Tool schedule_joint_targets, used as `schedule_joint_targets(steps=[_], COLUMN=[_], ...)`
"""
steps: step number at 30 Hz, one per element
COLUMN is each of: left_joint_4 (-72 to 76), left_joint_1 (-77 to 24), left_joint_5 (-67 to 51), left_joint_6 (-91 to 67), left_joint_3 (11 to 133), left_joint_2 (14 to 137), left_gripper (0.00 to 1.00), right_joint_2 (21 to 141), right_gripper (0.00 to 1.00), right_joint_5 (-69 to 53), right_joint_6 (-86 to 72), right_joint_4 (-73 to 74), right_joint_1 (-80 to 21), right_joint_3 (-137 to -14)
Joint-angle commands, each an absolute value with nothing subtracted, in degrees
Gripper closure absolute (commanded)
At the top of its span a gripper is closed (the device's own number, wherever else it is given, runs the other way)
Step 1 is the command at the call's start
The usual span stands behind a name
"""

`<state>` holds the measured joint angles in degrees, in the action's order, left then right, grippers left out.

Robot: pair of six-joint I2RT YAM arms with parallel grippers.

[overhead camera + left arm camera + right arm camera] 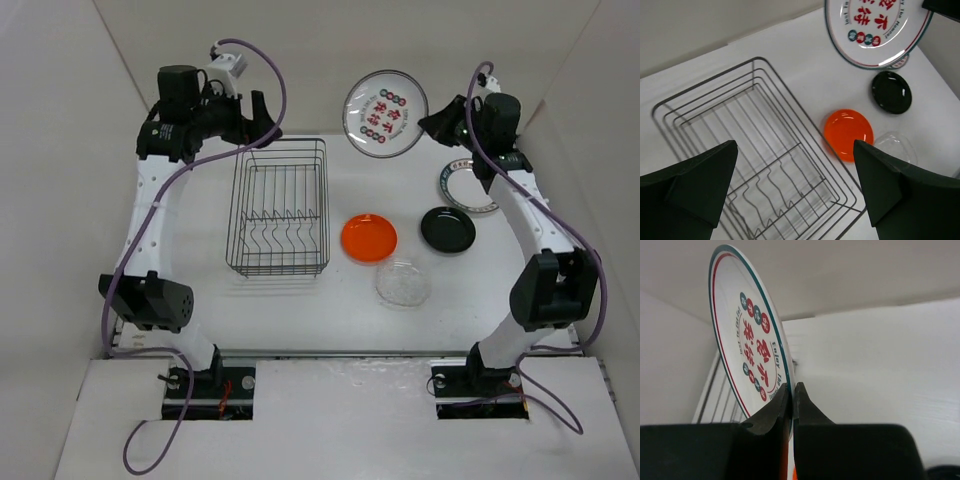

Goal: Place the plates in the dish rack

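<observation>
RIGHT ARM LIFTS FIRST PLATE. We see the right gripper (432, 120) pinching the white plate with red motifs (385, 113) by its rim. The plate is raised off the table (330, 320), its printed face tilted toward the overhead camera. It hangs near the far wall, beyond the dish rack (238, 200) and to its right, not over it. In the right wrist view, the gripper (791, 390) has its jaws pressed together on the lower edge of the plate (747, 345), which stands almost on edge.

The left gripper (262, 110) hovers above the far end of the rack, spread wide and holding nothing. Its wrist camera looks down past its own fingers (705, 180) onto the rack's wires (790, 102), with the lifted plate (875, 25) at the top of the view.

Four more plates lie flat on the table to the right of the rack:
- The orange plate (369, 237) is just beside the rack.
- The clear glass plate (403, 284) is near the orange one, on the side toward the arm bases.
- The black plate (447, 229) is to the right of the orange one.
- The green-rimmed plate (462, 188) lies beyond the black one, partly hidden by the right arm.
</observation>
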<state>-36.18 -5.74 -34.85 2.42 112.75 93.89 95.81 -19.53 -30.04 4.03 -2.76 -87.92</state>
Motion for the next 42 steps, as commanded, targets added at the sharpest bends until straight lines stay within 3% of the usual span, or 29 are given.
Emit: schedule_joint_targets(steps=[1, 11, 15, 16, 18, 19, 21, 24, 25, 26, 27, 28, 30, 33, 34, 38, 42], left_joint_4=[-33.23, -31.11, -30.59, -30.59, -30.06, -30.06, -29.45, -29.44, -28.92, -28.92, -28.31, -27.34, -27.33, -29.87, -32.32, -39.08, -47.89], left_joint_1=[-8.78, -15.02, -15.56, -15.56, -15.56, -15.56, -15.56, -15.56, -15.56, -15.56, -15.56, -14.86, -13.45, -12.92, -13.96, -15.90, -15.91], left_joint_5=[-44.73, -49.48, -48.87, -48.87, -49.48, -50.18, -50.71, -49.67, -49.05, -49.04, -47.30, -46.15, -42.30, -24.84, -12.60, 8.37, 17.21], left_joint_6=[1.41, 0.53, 0.53, 0.53, 0.53, 0.53, 0.53, -0.62, -0.62, -0.62, -1.22, -2.36, -2.90, -3.43, -2.73, -1.41, -2.46], left_joint_3=[115.31, 115.84, 115.84, 115.84, 115.32, 115.31, 115.31, 114.79, 114.79, 114.00, 112.34, 111.11, 107.86, 105.83, 104.95, 102.83, 101.96], left_joint_2=[96.15, 101.51, 102.74, 102.74, 103.27, 103.27, 103.27, 102.66, 101.87, 101.08, 99.25, 97.92, 94.94, 87.91, 84.67, 78.77, 77.52], left_gripper=[0.00, 0.00, 0.07, 0.14, 0.18, 0.26, 0.52, 1.00, 1.00, 1.00, 1.00, 1.00, 1.00, 1.00, 1.00, 1.00, 1.00], right_joint_2=[91.94, 90.00, 90.00, 90.00, 90.00, 90.61, 91.14, 91.76, 91.76, 91.76, 91.76, 91.76, 91.76, 90.89, 90.88, 89.38, 89.38], right_gripper=[1.00, 1.00, 1.00, 1.00, 1.00, 1.00, 1.00, 1.00, 0.96, 0.48, 0.21, 0.00, 0.00, 0.00, 0.00, 0.00, 0.00], right_joint_5=[-27.93, -39.98, -40.52, -41.47, -42.89, -42.89, -42.89, -43.41, -43.42, -42.81, -42.80, -41.50, -40.26, -33.69, -30.96, -18.84, -12.76], right_joint_6=[-27.25, -33.04, -33.57, -34.27, -35.33, -36.12, -36.12, -36.12, -36.12, -36.12, -36.12, -36.12, -35.51, -31.75, -30.42, -25.58, -23.82], right_joint_4=[-5.95, -12.82, -13.36, -14.14, -15.46, -16.16, -16.78, -16.79, -16.79, -16.79, -16.79, -16.79, -15.30, -7.34, -4.86, 5.26, 12.21], right_joint_1=[-6.76, -10.63, -11.16, -11.16, -11.16, -11.16, -12.21, -12.83, -13.35, -13.36, -13.88, -13.89, -13.36, -12.83, -12.83, -14.15, -15.90], right_joint_3=[-84.82, -81.75, -81.74, -81.74, -81.13, -81.12, -81.12, -81.12, -81.12, -81.12, -81.12, -81.12, -80.51, -80.51, -80.51, -81.04, -81.56])
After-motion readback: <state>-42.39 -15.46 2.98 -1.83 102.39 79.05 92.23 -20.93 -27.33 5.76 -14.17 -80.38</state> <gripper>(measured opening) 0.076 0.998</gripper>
